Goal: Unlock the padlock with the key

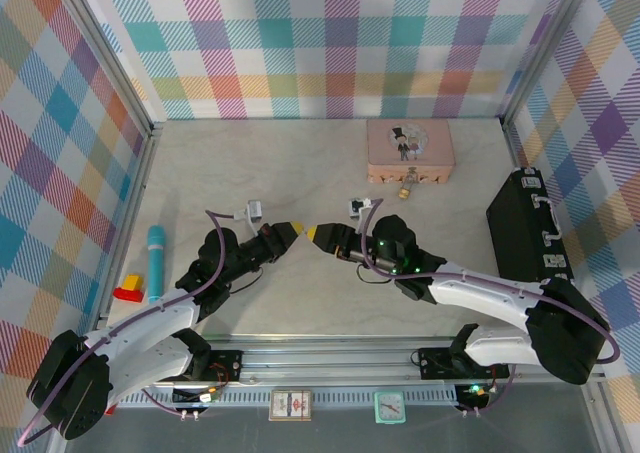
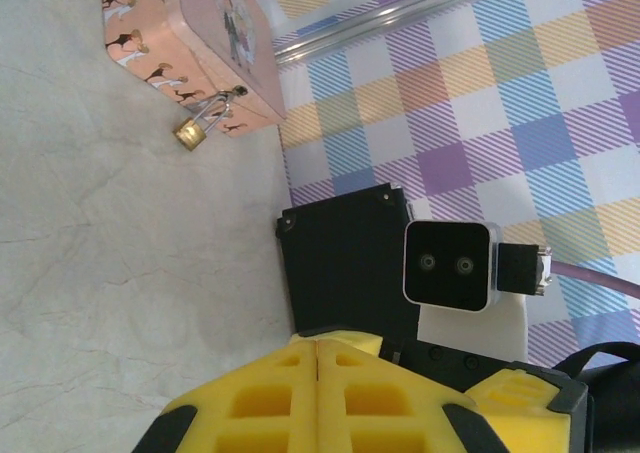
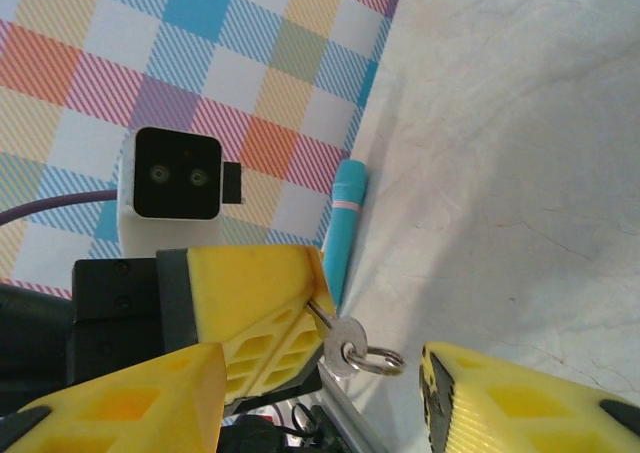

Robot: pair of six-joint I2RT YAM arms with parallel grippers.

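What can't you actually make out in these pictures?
Blade of the key: right wrist view, clamped inside the left gripper.
Keyhole of the padlock: left wrist view, too small.
Near end of the black case: top view, covered by the right arm.

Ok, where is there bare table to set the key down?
The widest bare table lies far left, between the back wall, the teal tube and the pink tin. Crowded: around the padlock, black case, and mid-table where the left gripper and right gripper nearly meet.

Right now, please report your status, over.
Left gripper shut on small silver key. Right gripper open near it. Tiny brass padlock hangs on pink rectangular tin, unobstructed.
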